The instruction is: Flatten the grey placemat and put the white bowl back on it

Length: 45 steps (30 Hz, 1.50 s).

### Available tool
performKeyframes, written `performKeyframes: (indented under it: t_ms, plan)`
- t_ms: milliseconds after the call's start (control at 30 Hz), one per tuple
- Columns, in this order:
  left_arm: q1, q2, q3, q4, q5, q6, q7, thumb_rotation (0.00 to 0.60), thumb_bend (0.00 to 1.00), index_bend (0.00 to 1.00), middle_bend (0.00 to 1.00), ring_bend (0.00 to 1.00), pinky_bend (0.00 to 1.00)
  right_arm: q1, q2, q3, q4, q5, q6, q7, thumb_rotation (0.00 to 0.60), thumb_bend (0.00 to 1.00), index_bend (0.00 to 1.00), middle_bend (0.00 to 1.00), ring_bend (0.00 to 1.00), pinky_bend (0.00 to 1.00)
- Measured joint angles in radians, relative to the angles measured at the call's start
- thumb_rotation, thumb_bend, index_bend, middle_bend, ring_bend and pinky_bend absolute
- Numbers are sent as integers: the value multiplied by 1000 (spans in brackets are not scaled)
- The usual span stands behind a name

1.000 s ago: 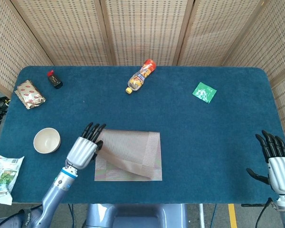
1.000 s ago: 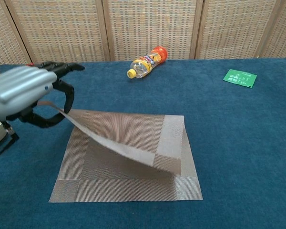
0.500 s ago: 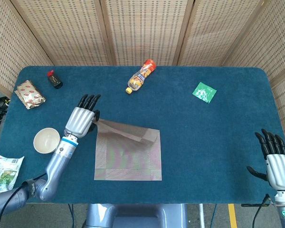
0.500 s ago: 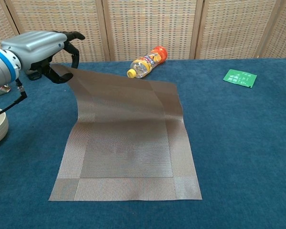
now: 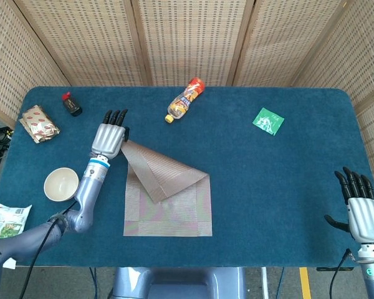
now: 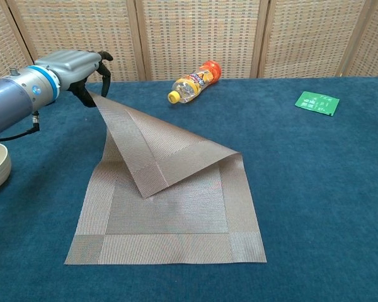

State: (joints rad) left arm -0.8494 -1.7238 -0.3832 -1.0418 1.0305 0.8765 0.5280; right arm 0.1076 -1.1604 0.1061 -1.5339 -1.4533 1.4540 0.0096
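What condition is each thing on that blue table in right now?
Grey placemat: far part lifted and folded over, one corner held up.
Left hand: pinches that corner.
Right hand: empty, fingers apart.
White bowl: upright, empty, beside the mat.
Orange bottle: lying on its side.
Green packet: lying flat.

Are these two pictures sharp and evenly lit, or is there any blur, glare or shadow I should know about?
Head view: sharp and evenly lit, no glare on the table; the lifted placemat casts hardly any shadow. Chest view: also sharp, though the left hand and forearm loom large near the lens, and a soft shadow lies under the placemat's raised fold.
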Motion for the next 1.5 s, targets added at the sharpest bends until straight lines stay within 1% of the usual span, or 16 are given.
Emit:
performKeyframes:
  t_ms: [300, 500, 600, 633, 667, 700, 733, 767, 833, 867, 933, 1100, 1200, 1300, 1400, 1500]
  plan:
    - [-71, -80, 4, 158, -25, -56, -28, 600, 479, 631, 0, 0, 0, 8, -16, 6, 13, 20, -15, -27, 600, 103, 9, 0, 0, 0]
    - [-141, -153, -12, 326, -61, -131, -53, 600, 479, 626, 0, 0, 0, 21, -38, 8, 30, 43, -41, -69, 600, 103, 10, 0, 0, 0]
    - [-175, -195, -18, 426, -81, -172, -64, 600, 477, 576, 0, 0, 0, 25, -47, 9, 37, 51, -49, -84, 600, 102, 10, 0, 0, 0]
    - [-187, -211, -20, 462, -87, -187, -70, 600, 471, 531, 0, 0, 0, 27, -50, 9, 38, 53, -51, -87, 600, 102, 10, 0, 0, 0]
    - [-195, -222, -21, 485, -90, -197, -75, 600, 450, 455, 0, 0, 0, 28, -51, 9, 39, 54, -53, -89, 600, 102, 10, 0, 0, 0]
    - [-201, -233, -21, 506, -93, -207, -81, 600, 407, 347, 0, 0, 0, 28, -52, 9, 40, 55, -54, -90, 600, 102, 10, 0, 0, 0]
    - [-208, -245, -20, 532, -93, -219, -92, 600, 372, 265, 0, 0, 0, 30, -54, 9, 42, 57, -57, -92, 600, 103, 10, 0, 0, 0]
    - [-212, -252, -18, 548, -92, -227, -102, 600, 315, 147, 0, 0, 0, 31, -55, 9, 44, 59, -60, -93, 600, 103, 10, 0, 0, 0]
    - [-217, -263, -11, 576, -83, -237, -127, 600, 242, 27, 0, 0, 0, 33, -57, 10, 46, 62, -63, -95, 600, 103, 10, 0, 0, 0]
    - [-217, -265, -6, 583, -75, -237, -138, 600, 215, 3, 0, 0, 0, 34, -58, 9, 47, 63, -65, -95, 600, 102, 10, 0, 0, 0]
    - [-215, -267, 5, 593, -52, -230, -166, 600, 193, 0, 0, 0, 0, 34, -59, 8, 49, 63, -67, -94, 600, 102, 10, 0, 0, 0]
    - [-201, -257, 24, 598, -5, -188, -240, 600, 185, 0, 0, 0, 0, 33, -58, 4, 45, 53, -61, -93, 600, 103, 10, 0, 0, 0]
    - [-188, -233, 29, 584, 16, -159, -281, 600, 184, 0, 0, 0, 0, 31, -57, 0, 39, 45, -54, -93, 600, 102, 10, 0, 0, 0]
    - [-171, -206, 33, 544, 32, -126, -307, 600, 185, 0, 0, 0, 0, 30, -55, -3, 35, 39, -51, -91, 600, 103, 10, 0, 0, 0]
    - [-147, -171, 40, 482, 48, -98, -326, 600, 186, 0, 0, 0, 0, 29, -54, -8, 33, 32, -50, -90, 600, 103, 9, 0, 0, 0]
    - [-111, -119, 54, 384, 64, -65, -329, 600, 187, 0, 0, 0, 0, 30, -55, -13, 32, 23, -50, -89, 600, 102, 9, 0, 0, 0]
